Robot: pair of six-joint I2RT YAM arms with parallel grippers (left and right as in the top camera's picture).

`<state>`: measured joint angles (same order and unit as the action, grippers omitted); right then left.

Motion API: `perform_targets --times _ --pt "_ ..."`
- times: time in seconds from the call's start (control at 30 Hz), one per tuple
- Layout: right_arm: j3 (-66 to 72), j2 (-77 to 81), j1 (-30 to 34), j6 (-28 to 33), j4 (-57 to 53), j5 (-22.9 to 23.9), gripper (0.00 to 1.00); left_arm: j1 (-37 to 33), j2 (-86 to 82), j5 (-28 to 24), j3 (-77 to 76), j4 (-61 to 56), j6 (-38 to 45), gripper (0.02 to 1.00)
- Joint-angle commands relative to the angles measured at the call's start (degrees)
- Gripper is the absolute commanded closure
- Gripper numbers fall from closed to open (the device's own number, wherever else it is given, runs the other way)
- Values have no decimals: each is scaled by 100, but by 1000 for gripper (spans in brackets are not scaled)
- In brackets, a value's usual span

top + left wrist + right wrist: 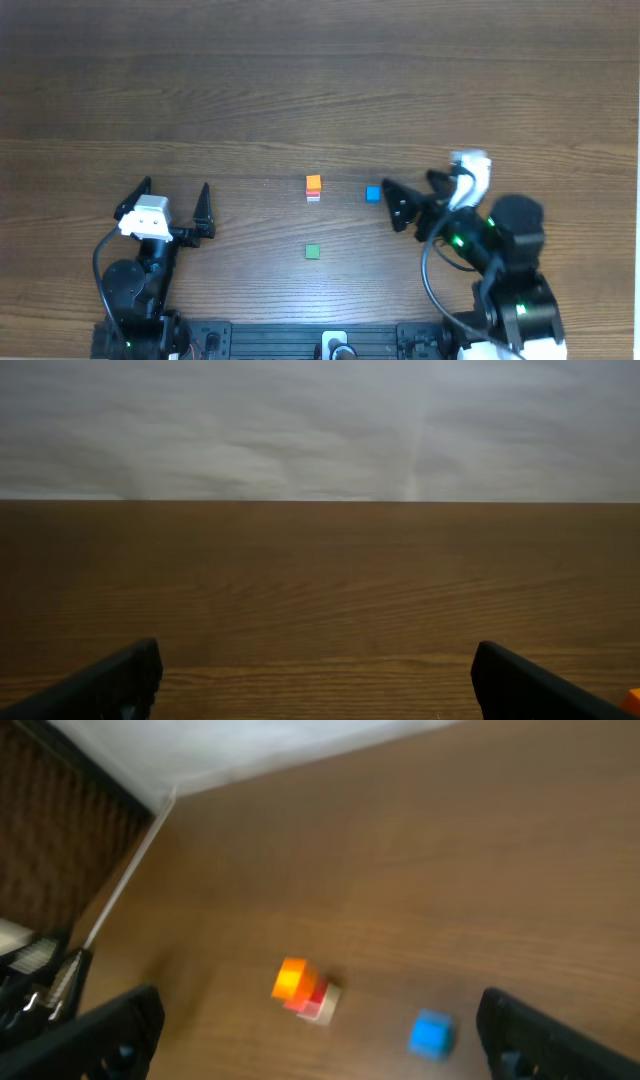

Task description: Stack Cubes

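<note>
Seeing right gripper (390,205) spread, just right of blue cube (373,193); orange-topped stack (313,187) left of that, green cube (312,252) nearer; left gripper (175,186) spread too, well left.

A: How does the left arm (128,282) sit?
B: Folded low over its own base, with the left gripper (172,198) pointing straight away from it, level, fingers spread wide.
A: And the right arm (512,238)?
B: It bends from its base toward the middle, wrist turned to the left and tipped downward. The right gripper (408,190) has its two fingers wide apart as well.
</note>
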<state>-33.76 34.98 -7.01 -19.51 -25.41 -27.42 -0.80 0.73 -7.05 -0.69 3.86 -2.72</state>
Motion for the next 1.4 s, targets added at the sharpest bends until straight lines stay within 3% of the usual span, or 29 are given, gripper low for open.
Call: perform_targets --times 0.03,0.2,0.53,0.67,1.4 --pt "-678 811 -717 -55 -551 -295 7 -33 -57 48 35 4 81 20" --pt "-1143 1687 -1849 -376 -817 -173 9 -33 -57 48 35 4 83 25" --pt "-2192 3390 -4323 -2295 -2085 2492 9 -33 -57 48 35 4 83 20" --pt "-2435 3849 -4854 -2994 -2575 3060 9 -33 -57 48 35 2 81 20" --pt "-2444 5836 -5224 -3650 -1947 3178 9 -33 -57 48 35 4 81 20"
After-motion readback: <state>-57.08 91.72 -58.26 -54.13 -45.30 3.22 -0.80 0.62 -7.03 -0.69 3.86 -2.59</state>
